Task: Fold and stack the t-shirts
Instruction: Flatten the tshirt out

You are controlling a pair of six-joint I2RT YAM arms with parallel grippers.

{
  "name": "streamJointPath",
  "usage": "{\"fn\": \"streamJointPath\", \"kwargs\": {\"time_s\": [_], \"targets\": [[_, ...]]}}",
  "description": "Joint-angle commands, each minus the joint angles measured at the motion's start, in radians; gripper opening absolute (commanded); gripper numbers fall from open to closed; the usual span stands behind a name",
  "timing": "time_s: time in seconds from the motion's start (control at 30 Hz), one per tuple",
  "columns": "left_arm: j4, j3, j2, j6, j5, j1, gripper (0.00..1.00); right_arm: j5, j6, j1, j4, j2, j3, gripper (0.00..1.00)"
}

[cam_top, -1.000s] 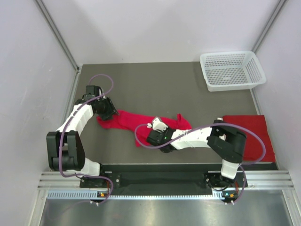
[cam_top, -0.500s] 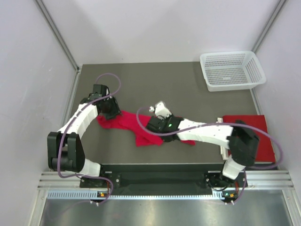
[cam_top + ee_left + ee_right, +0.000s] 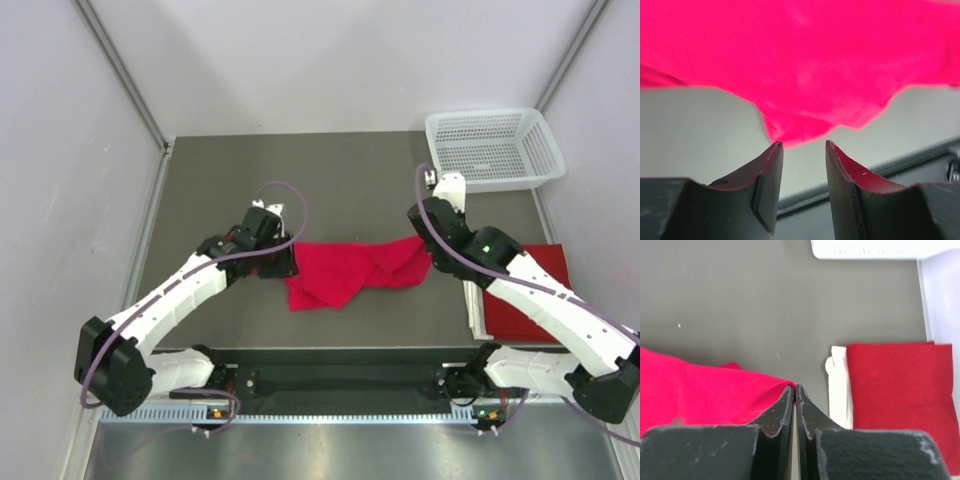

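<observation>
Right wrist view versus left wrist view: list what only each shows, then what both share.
Only right wrist: the right pincer, shut on an edge of the loose shirt, the folded shirt and the basket rim. Only left wrist: the left pincer, open, facing that shirt. Both: the loose shirt and the grey table.

Soft, even light comes from overhead, and the shadows on the table (image 3: 340, 180) are faint. My left wrist view is blurred up close: the t-shirt (image 3: 805, 65) glares pink and tints my left claw (image 3: 804, 145) red. My right wrist view is sharp.
</observation>
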State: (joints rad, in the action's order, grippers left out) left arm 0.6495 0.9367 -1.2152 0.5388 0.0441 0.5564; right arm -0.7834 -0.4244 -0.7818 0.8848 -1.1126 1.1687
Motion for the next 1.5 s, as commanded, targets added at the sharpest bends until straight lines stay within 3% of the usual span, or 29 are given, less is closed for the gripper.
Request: {"fn": "streamJointPath", "kwargs": {"time_s": [0.0, 0.27, 0.4, 0.67, 0.83, 1.47], "targets": [[-0.054, -0.067, 0.055, 0.085, 0.017, 0.094, 0.44, 0.05, -0.023, 0.022, 0.011, 0.065, -0.027, 0.0], [-0.237, -0.147, -0.007, 0.156, -0.099, 0.345, 0.43, 0.062, -0.039, 0.035, 0.002, 0.109, -0.072, 0.0], [-0.287, -0.142, -0.079, 0.191, -0.19, 0.445, 0.49, 0.072, -0.034, 0.036, -0.017, 0.14, -0.096, 0.0], [-0.288, -0.116, -0.233, 0.246, -0.323, 0.471, 0.57, 0.093, -0.014, 0.042, -0.043, 0.175, -0.142, 0.0], [-0.263, -0.107, -0.175, 0.326, -0.483, 0.464, 0.58, 0.105, -0.001, 0.042, -0.058, 0.191, -0.168, 0.0], [-0.234, -0.076, -0.308, 0.493, -0.546, 0.442, 0.53, 0.113, 0.029, 0.046, -0.079, 0.234, -0.181, 0.0]]}}
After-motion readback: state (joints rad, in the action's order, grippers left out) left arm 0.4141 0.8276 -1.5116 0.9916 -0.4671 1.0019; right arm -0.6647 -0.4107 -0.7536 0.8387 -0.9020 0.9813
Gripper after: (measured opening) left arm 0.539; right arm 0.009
